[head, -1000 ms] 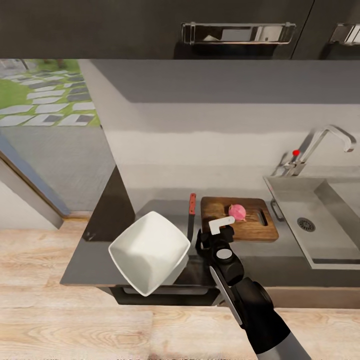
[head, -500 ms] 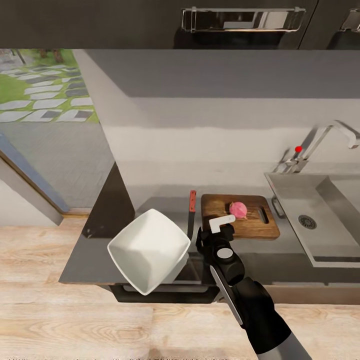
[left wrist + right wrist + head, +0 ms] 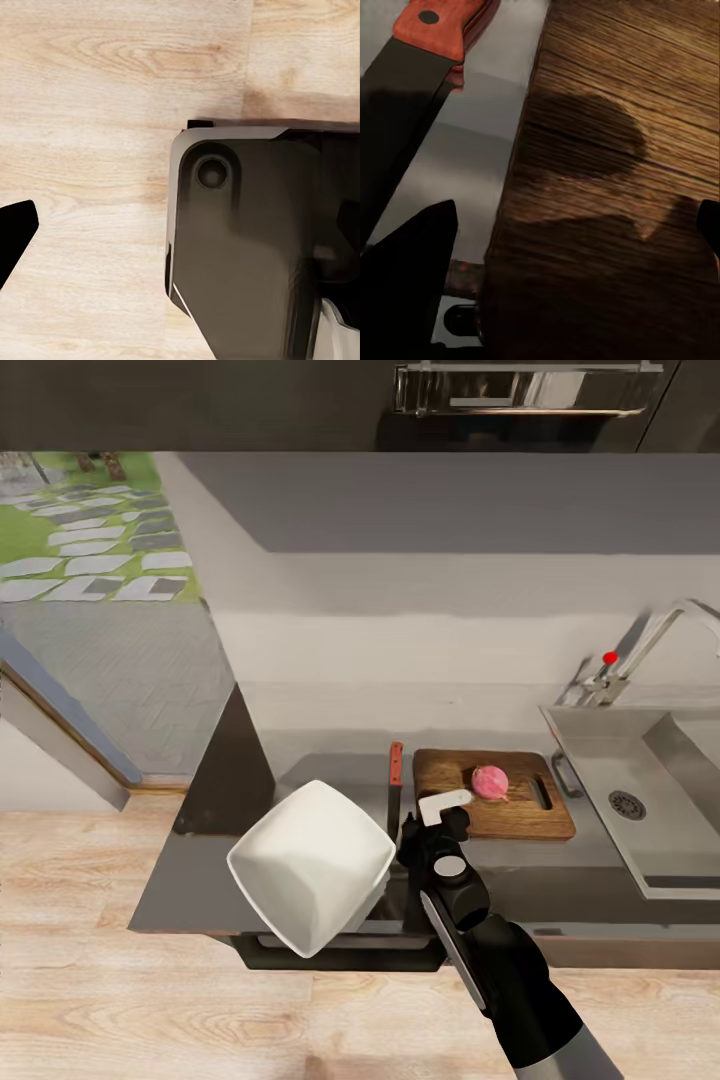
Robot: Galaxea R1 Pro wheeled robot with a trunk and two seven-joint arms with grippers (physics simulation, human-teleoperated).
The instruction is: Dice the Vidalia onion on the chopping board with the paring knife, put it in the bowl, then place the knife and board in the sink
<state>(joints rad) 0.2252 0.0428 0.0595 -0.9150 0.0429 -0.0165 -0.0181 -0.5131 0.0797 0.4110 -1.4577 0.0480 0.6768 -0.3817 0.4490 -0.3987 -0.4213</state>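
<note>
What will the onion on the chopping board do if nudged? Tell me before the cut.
The onion looks round and sits loose on the flat chopping board, so it would probably roll at a nudge. Its skin looks smooth, so it may slip under a blade unless steadied. The right pincer hovers at the board's near edge, beside the paring knife, which lies on the countertop.

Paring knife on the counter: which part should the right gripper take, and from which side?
Likely the reddish-brown handle of the paring knife, from above. It lies flat on the countertop between the bowl and the chopping board, handle toward the wall. The right gripper hangs over the board's near corner, jaws spread.
</note>
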